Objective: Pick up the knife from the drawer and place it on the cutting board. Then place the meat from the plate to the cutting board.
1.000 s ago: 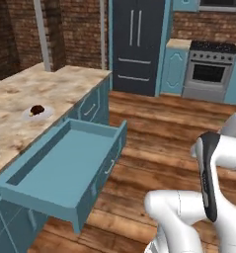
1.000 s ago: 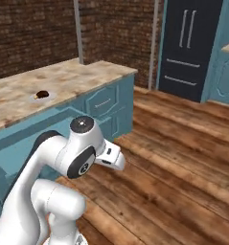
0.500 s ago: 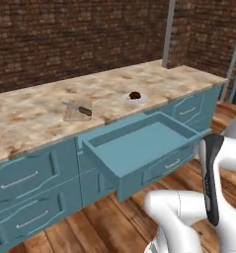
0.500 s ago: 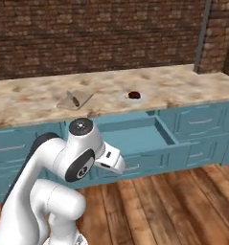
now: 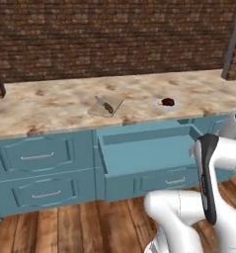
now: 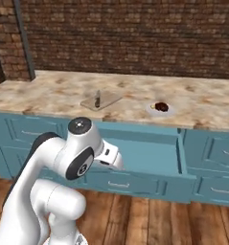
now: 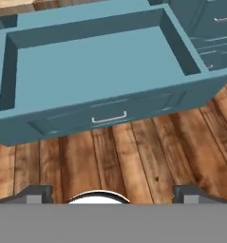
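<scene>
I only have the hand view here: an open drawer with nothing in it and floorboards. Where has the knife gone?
Observer: The knife lies on the cutting board, up on the counter behind the drawer.
Operator: And the meat?
Observer: On the plate, to the board's right; the meat is not on the board yet.
Operator: Is the gripper near either?
Observer: No. The arm is folded low in front of the drawer, with the gripper open and aimed at the drawer front.

Glossy white arm (image 6: 44,191), dark joints, rounded links
</scene>
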Tool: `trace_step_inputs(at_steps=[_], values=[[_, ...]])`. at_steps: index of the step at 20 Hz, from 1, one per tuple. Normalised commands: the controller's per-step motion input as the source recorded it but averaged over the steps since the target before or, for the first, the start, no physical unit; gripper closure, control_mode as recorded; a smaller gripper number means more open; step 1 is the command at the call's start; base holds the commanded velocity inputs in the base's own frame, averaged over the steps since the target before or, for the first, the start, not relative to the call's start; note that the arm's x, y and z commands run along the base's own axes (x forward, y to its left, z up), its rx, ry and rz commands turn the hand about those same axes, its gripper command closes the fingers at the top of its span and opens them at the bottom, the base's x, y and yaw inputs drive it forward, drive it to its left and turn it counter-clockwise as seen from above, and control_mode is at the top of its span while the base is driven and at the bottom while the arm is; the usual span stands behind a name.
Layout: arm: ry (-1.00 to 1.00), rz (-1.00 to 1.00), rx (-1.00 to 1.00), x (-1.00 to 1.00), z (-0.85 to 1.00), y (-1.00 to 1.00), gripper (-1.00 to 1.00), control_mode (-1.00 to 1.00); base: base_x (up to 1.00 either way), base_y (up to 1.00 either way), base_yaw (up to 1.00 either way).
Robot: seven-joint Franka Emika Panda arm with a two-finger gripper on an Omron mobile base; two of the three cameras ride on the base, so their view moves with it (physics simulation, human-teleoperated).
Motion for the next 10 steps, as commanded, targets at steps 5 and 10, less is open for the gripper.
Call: trace_step_inputs(at_steps=[5, 10], values=[[0.0, 0.0, 0.0, 0.0, 0.0, 0.0, -1.0, 1.0, 0.0, -1.0, 0.35], [0.0, 0.0, 0.0, 0.0, 0.0, 0.0, -1.0, 1.0, 0.0, -1.0, 0.35]])
